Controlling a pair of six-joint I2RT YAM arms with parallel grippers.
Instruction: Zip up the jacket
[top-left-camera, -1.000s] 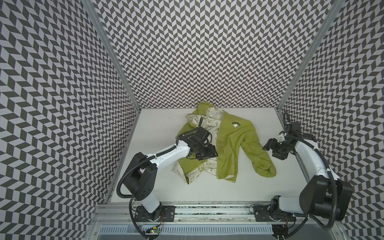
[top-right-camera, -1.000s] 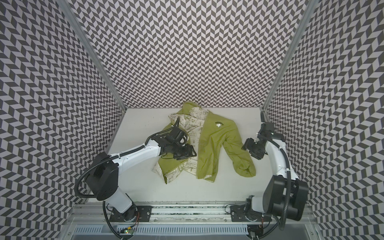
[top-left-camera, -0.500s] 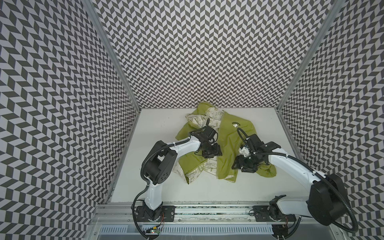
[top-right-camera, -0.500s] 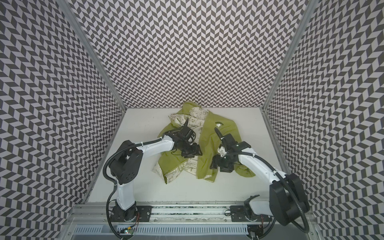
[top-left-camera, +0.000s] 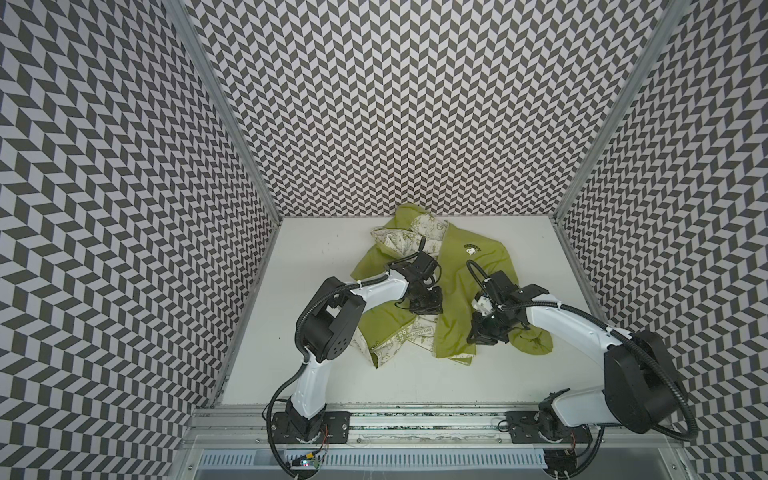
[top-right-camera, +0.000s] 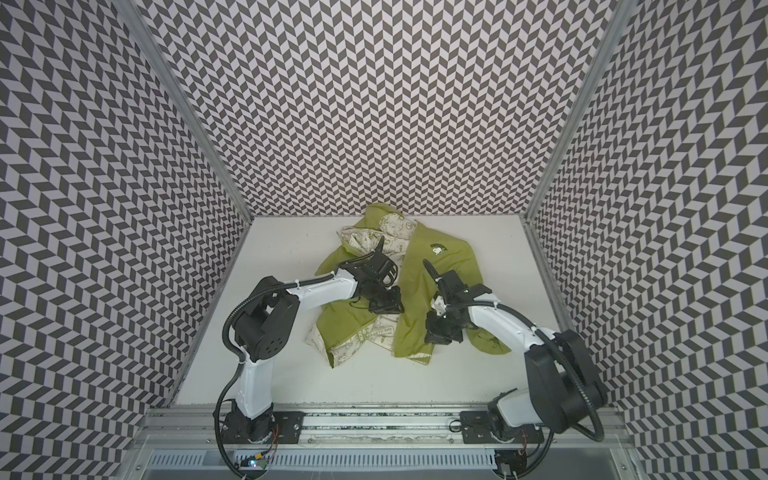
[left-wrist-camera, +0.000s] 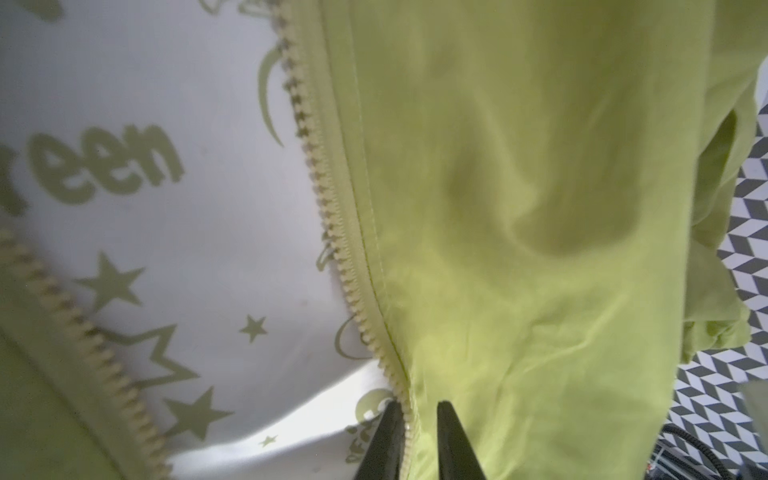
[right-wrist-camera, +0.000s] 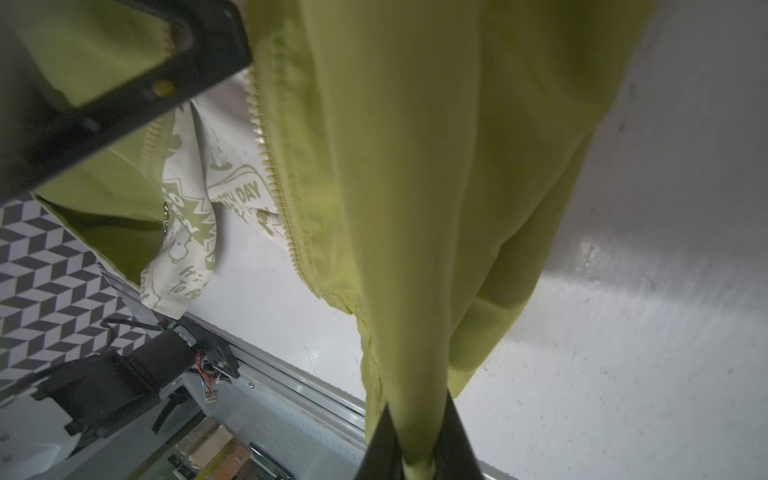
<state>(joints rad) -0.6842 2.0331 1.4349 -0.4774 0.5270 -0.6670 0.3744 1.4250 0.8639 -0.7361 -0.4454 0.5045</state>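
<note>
Green, thin, hooded jacket (top-left-camera: 478, 266) with cream printed lining lay crumpled and open on the white table (top-left-camera: 316, 257); from above, black gripper bodies hid both sets of tips; the left gripper (left-wrist-camera: 419, 409) pinched the toothed zip edge (left-wrist-camera: 332, 232); the right gripper (right-wrist-camera: 415, 411) pinched a green fold near the bottom hem.

Left hand (left-wrist-camera: 419, 407), right hand (right-wrist-camera: 417, 405) clamped (both low).

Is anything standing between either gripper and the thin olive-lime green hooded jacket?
Nothing visible does. The left gripper pinches the zipper edge of the olive-lime green hooded jacket, and the right gripper clamps its green fabric directly.
</note>
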